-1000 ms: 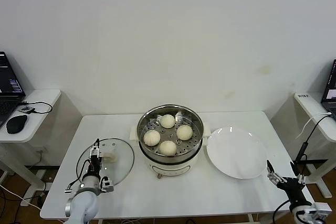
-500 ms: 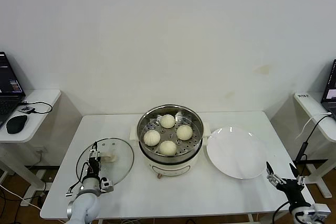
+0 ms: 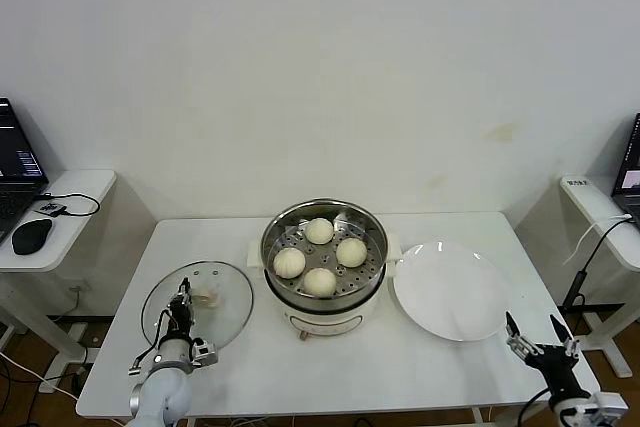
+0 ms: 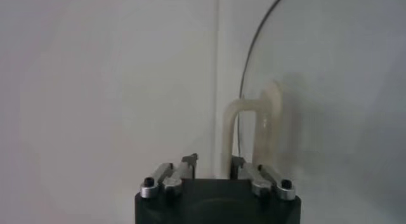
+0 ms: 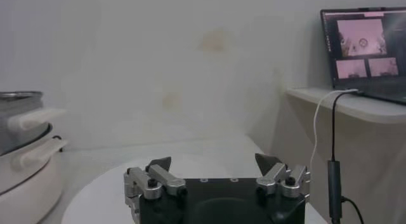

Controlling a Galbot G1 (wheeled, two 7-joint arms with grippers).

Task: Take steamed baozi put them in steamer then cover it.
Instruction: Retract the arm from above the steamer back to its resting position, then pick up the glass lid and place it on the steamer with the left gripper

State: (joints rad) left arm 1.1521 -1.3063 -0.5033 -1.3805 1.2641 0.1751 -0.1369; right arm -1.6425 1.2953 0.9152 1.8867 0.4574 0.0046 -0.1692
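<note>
Left gripper, head view: left gripper [image 3: 183,297] sits at the table's [image 3: 250,367] near left corner, over the glass lid [image 3: 199,306], its fingers drawn in narrowly at the lid handle [image 3: 205,298].
Lid, head view: it lies flat on the table under and just ahead of the left gripper, its rim close beside the steamer [image 3: 324,266] on the gripper's right.
Steamer, head view: uncovered, ahead and to the right of the left gripper; the steamed baozi [image 3: 320,257], four of them, rest on the perforated tray inside.
Right gripper, head view: right gripper [image 3: 539,338] hangs at the table's near right corner with fingers spread, holding nothing.
Plate, head view: white plate [image 3: 451,290] lies ahead and to the left of the right gripper, between it and the steamer.
Side items, head view: a laptop [image 3: 17,175] and mouse [image 3: 31,236] sit on a side desk well off to the left.
Left gripper, left wrist view: fingertips [image 4: 188,160] stand close together on the foot of the cream lid handle [image 4: 247,130], closing around it; the glass lid [image 4: 317,85] spreads beyond.
Right gripper, right wrist view: fingers [image 5: 158,164] stand wide apart and empty above the plate [image 5: 101,193]; the steamer [image 5: 28,149] is off to one side, a laptop [image 5: 365,44] on a desk to the other.
</note>
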